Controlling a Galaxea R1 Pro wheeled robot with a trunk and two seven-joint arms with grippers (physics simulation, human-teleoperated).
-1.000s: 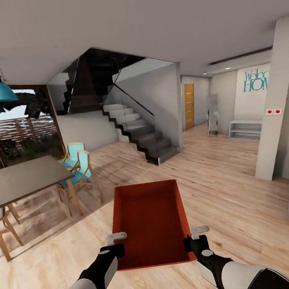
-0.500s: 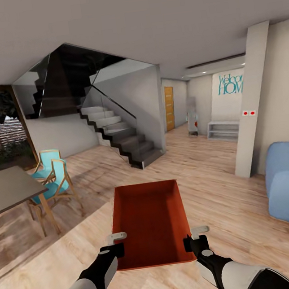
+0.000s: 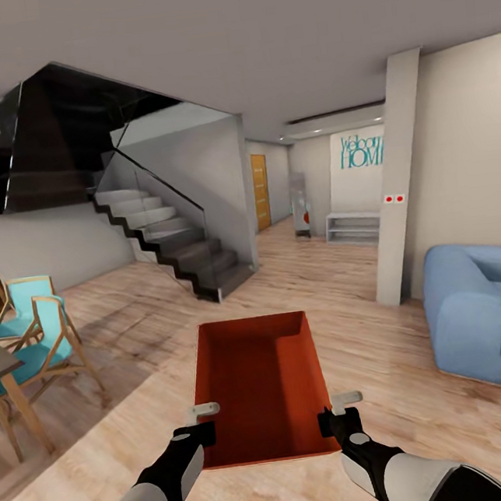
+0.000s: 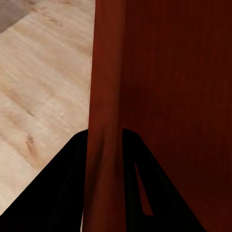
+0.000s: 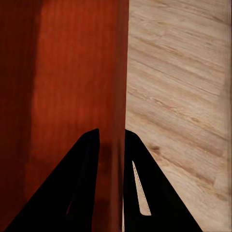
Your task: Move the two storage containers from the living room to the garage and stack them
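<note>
- The storage container (image 3: 261, 386) is held above the wood floor (image 3: 384, 320), in front of the staircase (image 3: 176, 248).
- The left gripper (image 3: 202, 422) clamps its left wall.
- The right gripper (image 3: 338, 412) clamps its right wall.
- The blue sofa (image 3: 486, 316) stands right of the container.

One orange-red storage container (image 3: 261, 386) sits between two claws, the left claw (image 3: 199, 423) and the right claw (image 3: 337, 412). Two teal chairs (image 3: 34, 340) stand by one staircase (image 3: 173, 248). One blue sofa (image 3: 486, 316), one pillar (image 3: 394, 178), one orange door (image 3: 261, 192).
</note>
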